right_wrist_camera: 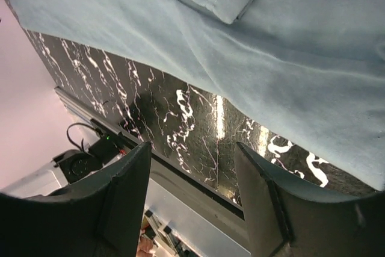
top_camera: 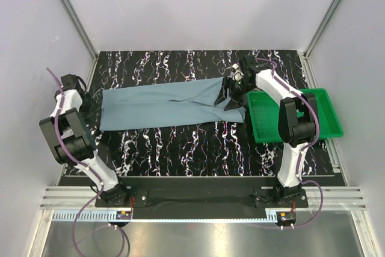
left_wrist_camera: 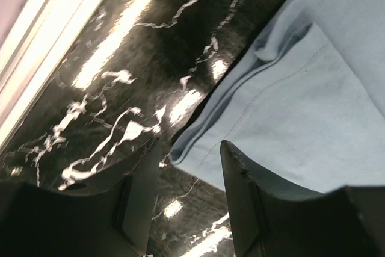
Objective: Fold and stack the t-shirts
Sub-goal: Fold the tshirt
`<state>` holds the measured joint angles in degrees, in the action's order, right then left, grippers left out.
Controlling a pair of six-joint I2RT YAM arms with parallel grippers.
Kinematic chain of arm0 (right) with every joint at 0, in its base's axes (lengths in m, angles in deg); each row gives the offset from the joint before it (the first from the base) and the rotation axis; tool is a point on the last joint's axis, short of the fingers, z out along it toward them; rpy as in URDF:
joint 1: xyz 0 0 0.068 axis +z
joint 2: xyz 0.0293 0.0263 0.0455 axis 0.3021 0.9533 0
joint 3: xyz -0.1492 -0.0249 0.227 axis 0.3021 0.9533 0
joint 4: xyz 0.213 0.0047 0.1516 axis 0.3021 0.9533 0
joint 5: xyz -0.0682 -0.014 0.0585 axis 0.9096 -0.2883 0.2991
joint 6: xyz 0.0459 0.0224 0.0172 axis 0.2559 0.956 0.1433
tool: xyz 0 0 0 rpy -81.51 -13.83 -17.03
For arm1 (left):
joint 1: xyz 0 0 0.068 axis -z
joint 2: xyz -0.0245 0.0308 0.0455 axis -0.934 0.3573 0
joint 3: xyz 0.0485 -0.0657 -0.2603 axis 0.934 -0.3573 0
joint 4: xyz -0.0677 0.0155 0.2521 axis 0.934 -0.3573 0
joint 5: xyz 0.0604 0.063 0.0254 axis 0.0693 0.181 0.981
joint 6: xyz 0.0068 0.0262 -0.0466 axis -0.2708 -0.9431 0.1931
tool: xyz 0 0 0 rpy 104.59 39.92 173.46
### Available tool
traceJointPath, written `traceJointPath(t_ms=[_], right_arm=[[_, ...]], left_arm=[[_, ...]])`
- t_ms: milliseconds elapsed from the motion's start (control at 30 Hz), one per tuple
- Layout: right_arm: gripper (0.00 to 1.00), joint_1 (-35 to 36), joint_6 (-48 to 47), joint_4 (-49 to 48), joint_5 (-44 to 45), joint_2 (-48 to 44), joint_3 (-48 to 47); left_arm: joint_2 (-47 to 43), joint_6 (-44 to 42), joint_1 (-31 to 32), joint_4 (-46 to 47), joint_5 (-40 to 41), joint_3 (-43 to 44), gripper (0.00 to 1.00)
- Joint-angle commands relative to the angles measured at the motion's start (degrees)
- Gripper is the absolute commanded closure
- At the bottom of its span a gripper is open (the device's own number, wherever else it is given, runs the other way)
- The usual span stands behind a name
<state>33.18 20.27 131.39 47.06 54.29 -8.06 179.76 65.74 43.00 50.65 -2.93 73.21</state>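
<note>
A dusty blue-grey t-shirt (top_camera: 168, 106) lies folded into a long band across the black marbled table (top_camera: 180, 148), from left to right. My left gripper (top_camera: 84, 102) is open at the shirt's left end; in the left wrist view its fingers (left_wrist_camera: 240, 173) stand on either side of the shirt's corner (left_wrist_camera: 192, 148), empty. My right gripper (top_camera: 231, 91) is open above the shirt's right end, near a raised fold. In the right wrist view the shirt (right_wrist_camera: 240, 40) fills the top and the gripper (right_wrist_camera: 192, 154) holds nothing.
A green plastic tray (top_camera: 295, 115) sits at the table's right edge, just right of the shirt's end and under the right arm. White enclosure walls close in the table on the left, back and right.
</note>
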Motion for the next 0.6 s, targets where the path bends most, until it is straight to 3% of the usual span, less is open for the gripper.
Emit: traceJointPath(t_ms=[0,200,567], right_arm=[[0.36,0.05,-3.04,-1.54,-3.13,-3.47,-0.69],[0.37,-0.13,-4.8,0.3,-3.31,-3.56,-2.53],[0.38,-0.21,-4.89,0.22,-4.1,-4.0,-2.27]], left_arm=[[1.44,-5.06,-0.56,4.96,-5.83,-0.86,0.51],[3.81,-6.29,-0.57,6.99,-11.12,-2.62,0.5],[1.44,-4.97,-0.65,7.78,-8.23,-7.01,0.56]])
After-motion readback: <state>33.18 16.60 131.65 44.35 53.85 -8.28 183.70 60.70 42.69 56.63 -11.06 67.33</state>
